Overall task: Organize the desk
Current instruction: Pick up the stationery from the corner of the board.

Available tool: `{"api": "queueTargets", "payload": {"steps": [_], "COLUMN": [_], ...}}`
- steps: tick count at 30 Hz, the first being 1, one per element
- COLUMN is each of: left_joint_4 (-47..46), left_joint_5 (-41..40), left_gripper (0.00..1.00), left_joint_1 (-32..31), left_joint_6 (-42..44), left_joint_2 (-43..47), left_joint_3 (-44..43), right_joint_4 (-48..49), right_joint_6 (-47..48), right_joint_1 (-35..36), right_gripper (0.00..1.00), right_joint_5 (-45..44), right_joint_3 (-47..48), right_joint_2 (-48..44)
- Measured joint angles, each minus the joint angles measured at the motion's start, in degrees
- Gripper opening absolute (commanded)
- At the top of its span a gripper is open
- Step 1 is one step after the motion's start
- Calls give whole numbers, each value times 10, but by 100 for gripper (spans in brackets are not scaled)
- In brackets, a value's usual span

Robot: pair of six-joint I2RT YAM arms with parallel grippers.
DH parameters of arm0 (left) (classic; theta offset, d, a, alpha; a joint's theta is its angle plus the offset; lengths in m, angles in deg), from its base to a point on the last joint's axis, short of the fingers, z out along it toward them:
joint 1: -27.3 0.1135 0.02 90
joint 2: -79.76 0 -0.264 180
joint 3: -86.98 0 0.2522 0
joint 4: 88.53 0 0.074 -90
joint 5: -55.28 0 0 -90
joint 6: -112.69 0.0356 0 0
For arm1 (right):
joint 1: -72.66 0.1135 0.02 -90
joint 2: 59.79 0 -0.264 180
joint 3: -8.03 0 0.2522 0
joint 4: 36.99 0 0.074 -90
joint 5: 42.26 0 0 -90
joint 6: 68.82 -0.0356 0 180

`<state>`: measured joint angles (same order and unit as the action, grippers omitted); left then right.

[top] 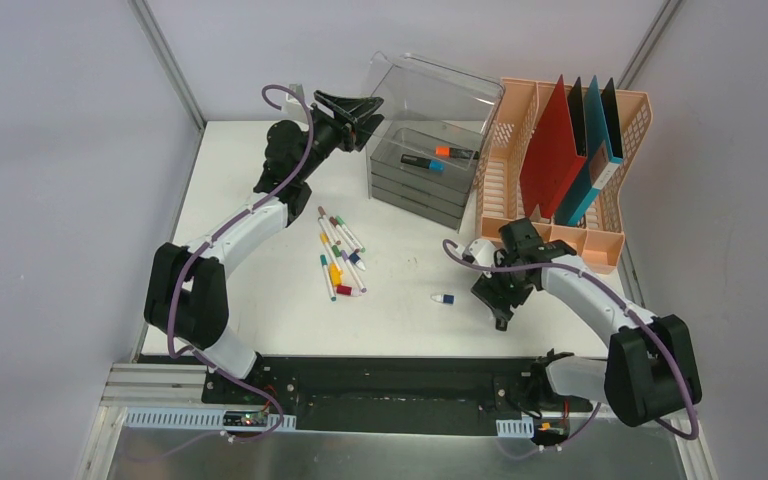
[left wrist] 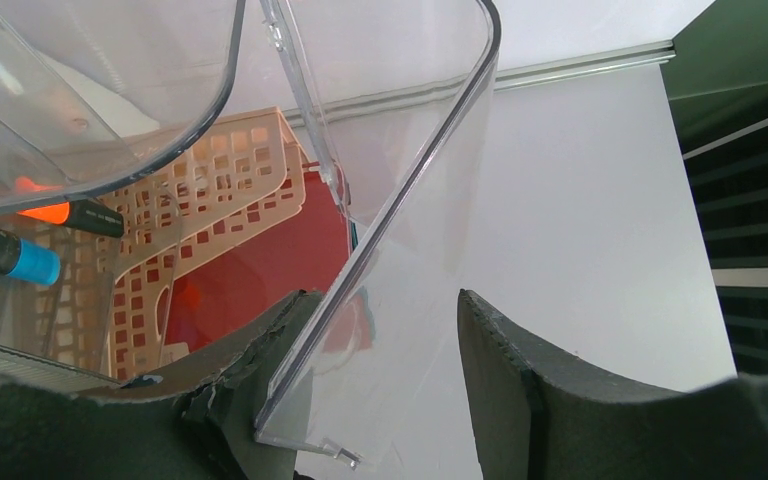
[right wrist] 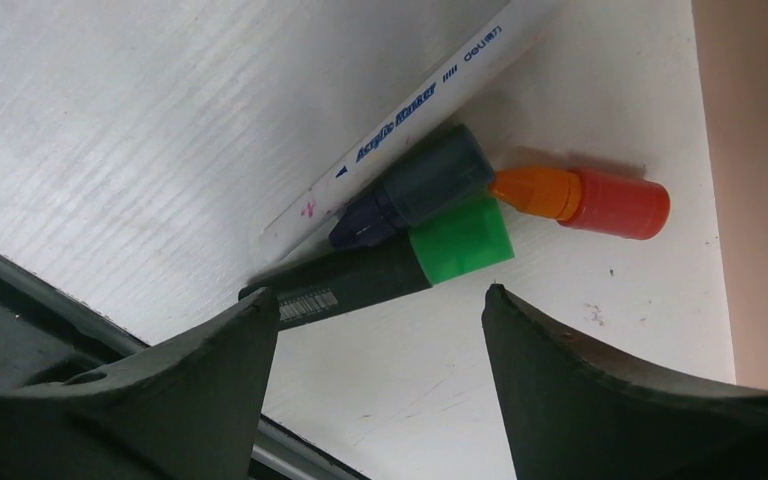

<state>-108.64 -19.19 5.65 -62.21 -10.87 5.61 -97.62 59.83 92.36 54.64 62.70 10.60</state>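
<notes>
The desk (top: 260,310) lies flat under the rack (top: 495,150), its railed front edge toward the arm bases; I cannot tell its long axis. Left of the rack, the left gripper (left wrist: 382,296) straddles a clear lid (top: 430,85), but whether it pinches the lid is unclear. Just in front of the rack, the right gripper (right wrist: 380,300) hangs spread over markers (right wrist: 455,245).

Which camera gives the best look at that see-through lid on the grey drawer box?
The top external view: it shows the whole clear lid raised over the drawer box. The left wrist view shows only part of it, close up, at the left gripper. The right wrist view shows none of it.
</notes>
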Motion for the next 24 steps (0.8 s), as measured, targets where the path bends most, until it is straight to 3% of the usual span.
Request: {"api": "queueTargets", "payload": {"steps": [16, 24], "left_joint_4": [-1, -1], "left_joint_5": [0, 0], "left_gripper": [54, 54], "left_joint_1": [0, 0], "left_joint_6": [-1, -2], "left_joint_2": [0, 0], "left_joint_3": [1, 1], "right_joint_4": [20, 17], "right_joint_6": [-16, -15], "right_joint_1": [0, 0], "right_gripper": [71, 59], "right_joint_5": [-31, -37], "right_joint_3": [-5, -10], "right_joint_2": [60, 68]}}
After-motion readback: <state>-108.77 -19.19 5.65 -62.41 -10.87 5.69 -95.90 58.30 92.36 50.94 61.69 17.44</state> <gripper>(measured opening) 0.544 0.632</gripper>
